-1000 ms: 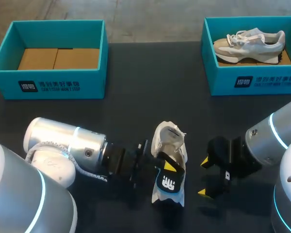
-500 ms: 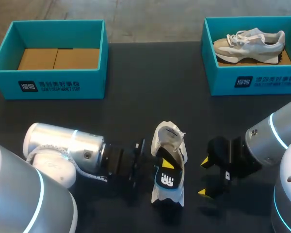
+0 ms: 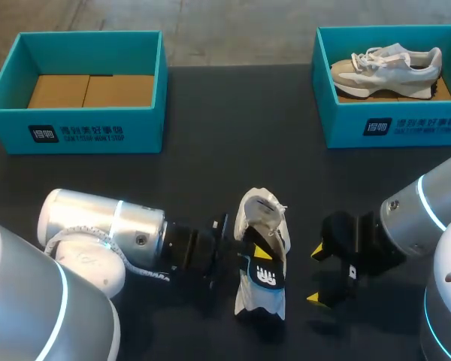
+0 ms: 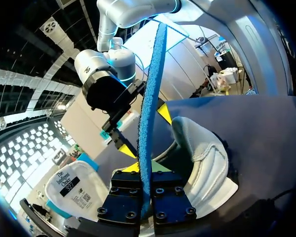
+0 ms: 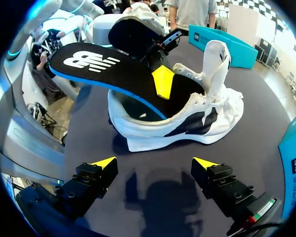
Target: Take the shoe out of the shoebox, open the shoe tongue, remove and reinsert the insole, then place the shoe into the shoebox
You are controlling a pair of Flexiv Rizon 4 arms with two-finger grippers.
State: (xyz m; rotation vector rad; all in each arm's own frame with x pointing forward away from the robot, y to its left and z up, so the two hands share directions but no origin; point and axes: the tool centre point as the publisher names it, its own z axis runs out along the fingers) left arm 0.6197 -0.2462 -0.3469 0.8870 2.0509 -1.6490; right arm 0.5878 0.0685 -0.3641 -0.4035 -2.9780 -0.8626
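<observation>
Shoe (image 3: 260, 226): on the dark table (image 3: 210, 173), near its front edge, about midway between my two arms. Sits on its sole, toe toward the far side, heel toward me. Tongue (image 5: 217, 59) pulled up and standing.

Insole (image 5: 103, 64): black top, blue underside. Front part is tucked down in the shoe's opening; heel part is lifted up and out past the heel collar.

Left gripper (image 3: 258, 242): clamped on the insole at the shoe's opening. Right wrist view shows one yellow tip pressed on the insole's top face. Left wrist view shows the insole edge-on, running straight between my two fingers.

Right gripper (image 5: 155, 163): fingers spread wide, nothing between them. Low over the table just beside the shoe, facing its side, not touching it.

Left shoebox (image 3: 75, 128): teal, far left of the table, only a brown cardboard liner inside.

Right shoebox (image 3: 391, 124): teal, far right, with a second shoe (image 3: 387, 64) lying in it, pale with white laces
</observation>
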